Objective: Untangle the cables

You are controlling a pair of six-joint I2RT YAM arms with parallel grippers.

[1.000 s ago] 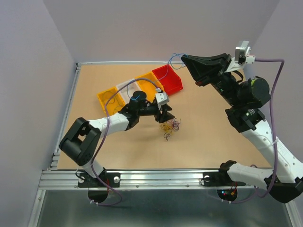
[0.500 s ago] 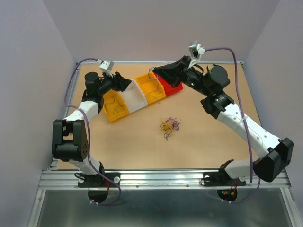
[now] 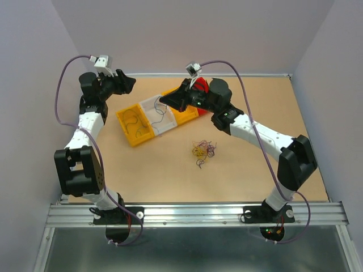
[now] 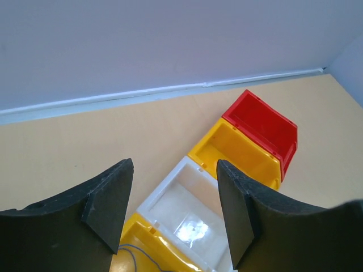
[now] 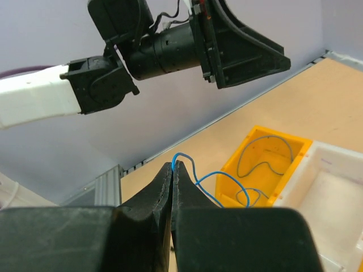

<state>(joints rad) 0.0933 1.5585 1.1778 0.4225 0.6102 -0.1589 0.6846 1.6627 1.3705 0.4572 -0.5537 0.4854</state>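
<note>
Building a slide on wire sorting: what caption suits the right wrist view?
The right gripper, fingers shut on a blue wire, with a yellow bin beyond.

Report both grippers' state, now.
Left gripper: open, holding nothing.
Right gripper: shut on a blue wire.

I work in a lab, in a test cell built for robots. My left arm [image 3: 85, 129] and right arm [image 3: 258, 134] are bolted to a metal rail [image 3: 193, 211] at 6 o'clock of a brown table [image 3: 244, 175]. Plain grey walls [image 3: 187, 34] close it at 9, 12 and 3 o'clock. Small plastic bins [image 3: 126, 130] stand toward 12 o'clock.
</note>
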